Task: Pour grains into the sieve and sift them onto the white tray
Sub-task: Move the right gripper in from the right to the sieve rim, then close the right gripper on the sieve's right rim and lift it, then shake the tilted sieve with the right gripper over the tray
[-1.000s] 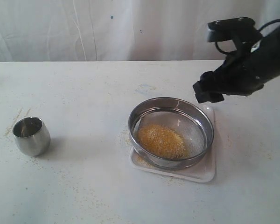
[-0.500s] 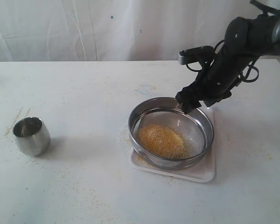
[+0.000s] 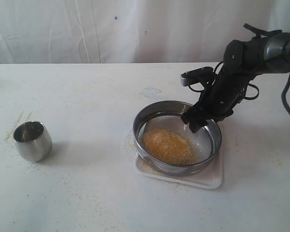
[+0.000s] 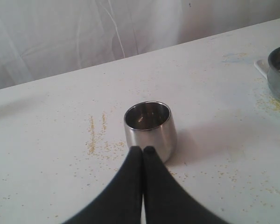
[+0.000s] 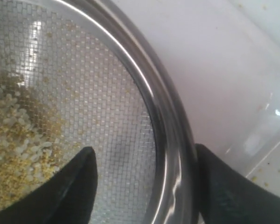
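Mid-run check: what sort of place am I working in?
Probably a staged test bench, not a kitchen: bare white table, plain white curtain backdrop, and a round steel mesh sieve on a flat white square tray.

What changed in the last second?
The right gripper swung down from above and behind the sieve. Its open jaws now straddle the sieve's far-right rim, one finger inside and one outside; nothing gripped yet. The sieve, grains, white tray and steel cup stayed put.
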